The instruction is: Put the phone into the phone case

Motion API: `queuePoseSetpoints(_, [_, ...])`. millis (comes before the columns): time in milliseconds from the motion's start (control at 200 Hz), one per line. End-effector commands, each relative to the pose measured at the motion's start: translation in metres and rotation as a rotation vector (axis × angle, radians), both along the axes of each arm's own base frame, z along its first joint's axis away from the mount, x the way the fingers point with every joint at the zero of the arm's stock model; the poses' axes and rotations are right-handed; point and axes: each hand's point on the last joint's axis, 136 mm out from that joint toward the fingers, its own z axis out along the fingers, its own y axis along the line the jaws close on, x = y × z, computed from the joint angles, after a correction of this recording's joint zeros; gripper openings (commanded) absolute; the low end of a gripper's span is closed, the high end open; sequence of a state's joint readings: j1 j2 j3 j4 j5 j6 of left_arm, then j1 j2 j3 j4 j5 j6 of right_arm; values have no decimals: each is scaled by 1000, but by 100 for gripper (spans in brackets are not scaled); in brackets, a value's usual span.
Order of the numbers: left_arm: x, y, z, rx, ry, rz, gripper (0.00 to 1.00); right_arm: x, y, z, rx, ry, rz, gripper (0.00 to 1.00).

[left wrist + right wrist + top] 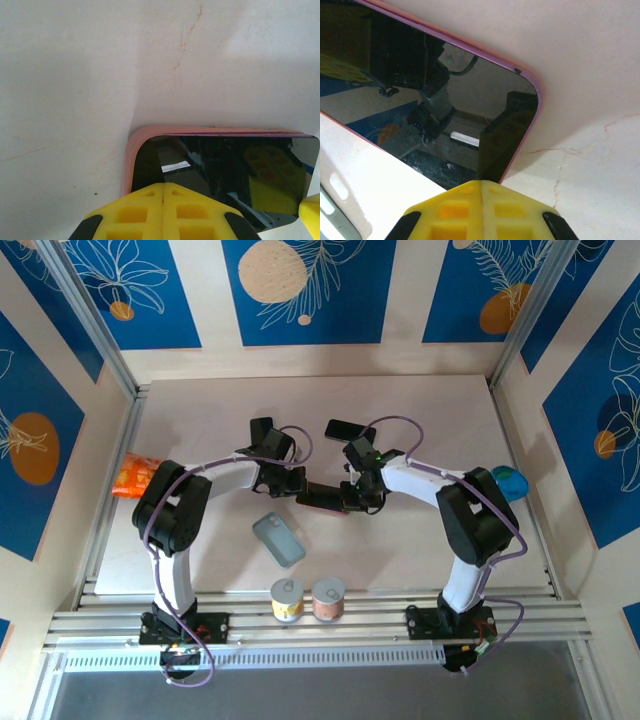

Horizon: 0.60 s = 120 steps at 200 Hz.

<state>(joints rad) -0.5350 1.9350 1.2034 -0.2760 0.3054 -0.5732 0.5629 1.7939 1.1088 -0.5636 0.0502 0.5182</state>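
Dark glass with a pink rim: the phone (322, 498) lies screen-up near the middle of the pale table (420, 540), between the two arms. The left wrist view shows nearly the whole phone (225, 170). The right wrist view shows a corner (420, 90), with the rig mirrored in the screen.

The left gripper (299, 488) meets the phone's left end. Seen from its own wrist, the left gripper (163, 192) has its yellow fingers pressed flat together with nothing between them, and the tip sits over the phone's near edge. The right gripper (352, 498) meets the opposite end. From its wrist, the right gripper (481, 192) is likewise clenched and empty, its tip at the phone's short end close to the corner. Whether either tip touches the phone cannot be told.

The phone case (279, 539), pale blue-grey, lies apart from the phone, nearer the arm bases and slightly left.

Near the table's front edge stand two small round containers, one yellow-banded (287, 598) and one pinkish (328, 597), side by side. An orange packet (135, 478) lies at the left edge and a blue-green object (510, 483) at the right edge. A hairline crack (187, 35) runs through the tabletop.
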Motion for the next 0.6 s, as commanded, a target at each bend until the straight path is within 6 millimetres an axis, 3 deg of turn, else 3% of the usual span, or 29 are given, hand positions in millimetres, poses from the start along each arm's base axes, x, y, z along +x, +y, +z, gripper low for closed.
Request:
queuePoseSetpoints(0, [-22, 10, -43, 90, 90, -18, 5, -52, -4, -61, -104, 178, 55, 0])
queuePoseSetpoints(280, [-30, 8, -51, 88, 105, -28, 5, -93, -3, -94, -167, 276, 91, 0])
queuePoseSetpoints(595, [-33, 10, -55, 91, 108, -28, 4, -113, -5, -114, -172, 348, 77, 0])
